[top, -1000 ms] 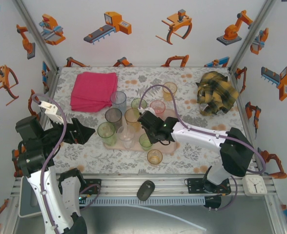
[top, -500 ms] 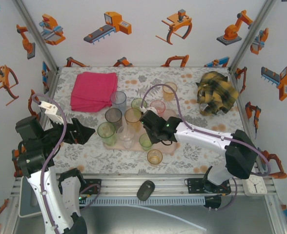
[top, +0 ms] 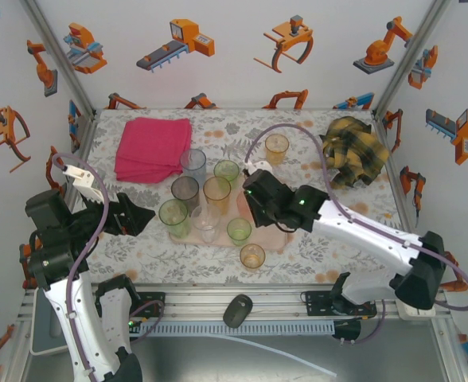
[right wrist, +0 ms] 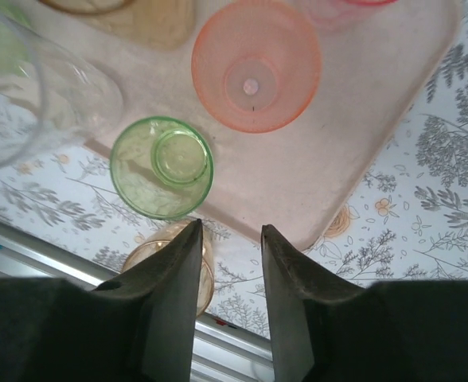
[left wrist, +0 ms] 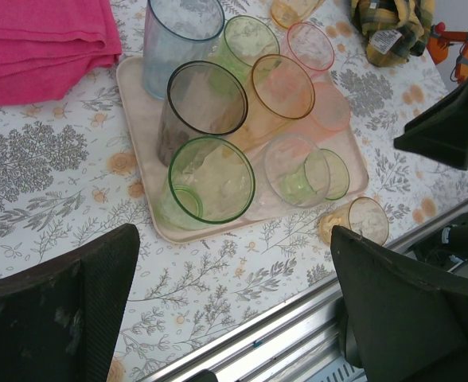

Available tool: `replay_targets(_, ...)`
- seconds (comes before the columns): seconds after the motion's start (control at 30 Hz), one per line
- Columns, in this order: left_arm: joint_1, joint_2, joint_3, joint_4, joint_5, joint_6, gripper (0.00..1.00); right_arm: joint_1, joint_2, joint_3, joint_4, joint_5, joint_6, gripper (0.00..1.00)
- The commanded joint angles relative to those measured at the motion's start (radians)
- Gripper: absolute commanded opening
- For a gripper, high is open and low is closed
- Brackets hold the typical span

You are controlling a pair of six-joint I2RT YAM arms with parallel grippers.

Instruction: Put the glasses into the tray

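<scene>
"Are the glasses (left wrist: 206,99) all in the tray (right wrist: 321,159) now?"

"Most of them. The blue, grey, pink, clear and green ones stand on it, close together. Two are left out on the tabletop (top: 162,259)."

"Which two?"

"A near orange glass (top: 252,256), just beside the tray's front edge, and a far orange glass (top: 276,146) behind the tray."

"Is a pincer holding one?"

"No. The right pincer (right wrist: 230,231) hangs over the tray's right part. Its fingers are a little apart with nothing between them. The left pincer (left wrist: 234,232) is wide open and empty, off to the tray's left side."

"What comes next?"

"I think the far orange glass. The right pincer is moving that way."
</scene>
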Motion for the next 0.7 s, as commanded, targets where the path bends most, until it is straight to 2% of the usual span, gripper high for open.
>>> replay_targets(0.0,0.007,-0.007,-0.01,0.021,0.009,0.009,0.97,-0.035,-0.043,0.047,-0.04,0.053,0.01,0.39)
replay_targets(0.2,0.008,-0.007,-0.006,0.022,0.015,0.003,0.97,-0.098,-0.107,0.026,-0.017,0.078,0.046,0.44)
replay_targets(0.47,0.007,-0.01,-0.003,0.019,0.012,0.003,0.97,-0.276,-0.148,-0.067,0.05,-0.087,0.09,0.44)
replay_targets(0.53,0.007,-0.007,0.0,0.017,0.013,0.004,0.97,-0.34,-0.142,-0.09,0.091,-0.174,0.101,0.44)
replay_targets(0.67,0.007,-0.009,-0.003,0.016,0.011,0.004,0.97,-0.436,-0.111,-0.126,0.169,-0.266,0.113,0.43)
